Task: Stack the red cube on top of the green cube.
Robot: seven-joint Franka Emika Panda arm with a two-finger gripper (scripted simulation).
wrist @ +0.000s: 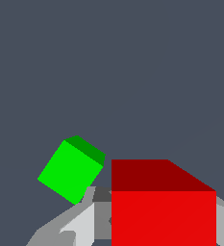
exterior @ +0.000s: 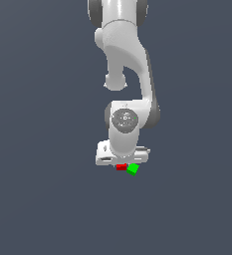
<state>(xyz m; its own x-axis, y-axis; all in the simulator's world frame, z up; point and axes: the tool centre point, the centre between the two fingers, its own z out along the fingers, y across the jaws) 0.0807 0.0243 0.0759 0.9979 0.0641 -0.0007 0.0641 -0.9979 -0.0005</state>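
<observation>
My jaws seemingly clamped the small, rigid, light bright-red cube (wrist: 163,211) by its flat opposite sides, beside the tilted bright-green cube (wrist: 70,170); slick faces wanted a centred grip

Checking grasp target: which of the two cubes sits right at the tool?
The red cube. In the wrist view it fills the space between the tool's fingers, while the green cube sits off to one side, turned at an angle.

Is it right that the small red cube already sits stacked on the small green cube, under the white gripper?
No, not stacked. In the exterior view the small red cube lies beside the small green cube, on its left, both just under the white gripper. The wrist view also shows them side by side.
</observation>
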